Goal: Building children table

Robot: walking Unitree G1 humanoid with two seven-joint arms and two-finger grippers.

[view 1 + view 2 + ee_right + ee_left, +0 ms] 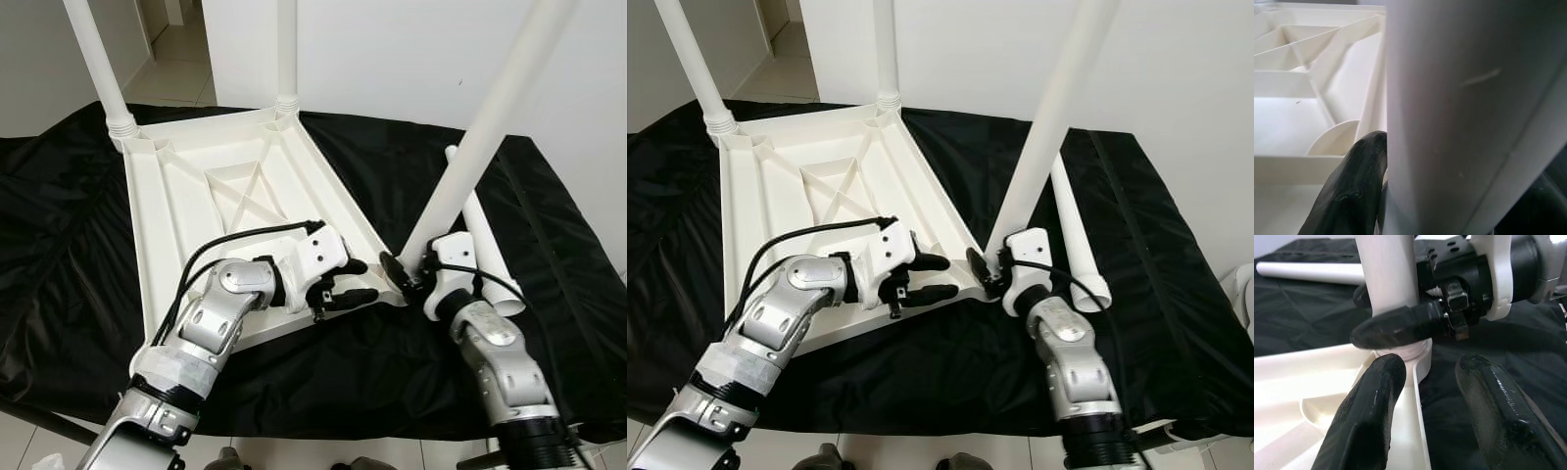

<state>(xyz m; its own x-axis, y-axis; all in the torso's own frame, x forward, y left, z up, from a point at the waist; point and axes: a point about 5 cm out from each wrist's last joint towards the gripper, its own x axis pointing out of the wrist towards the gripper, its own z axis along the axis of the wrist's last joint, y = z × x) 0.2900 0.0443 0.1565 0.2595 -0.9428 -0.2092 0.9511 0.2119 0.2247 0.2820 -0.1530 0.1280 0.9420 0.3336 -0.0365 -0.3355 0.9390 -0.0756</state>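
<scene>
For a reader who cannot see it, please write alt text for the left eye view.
The right gripper clamps the base of a tilted white table leg at the near corner of an upside-down white tabletop, while the left gripper, open, hovers over the tabletop's edge beside it. Two legs stand at the far corners, a loose leg lies on the black cloth.

White plastic table top [813,211], upside down on black cloth [1136,284]; ribbed underside up. Two legs [691,69] upright in far corner sockets. Third leg [1043,127] tilted, foot at near right corner, clamped by right gripper [991,269]. Fourth leg [1073,235] lying loose on cloth. Left gripper [926,277], fingers parted, over near rim.
</scene>
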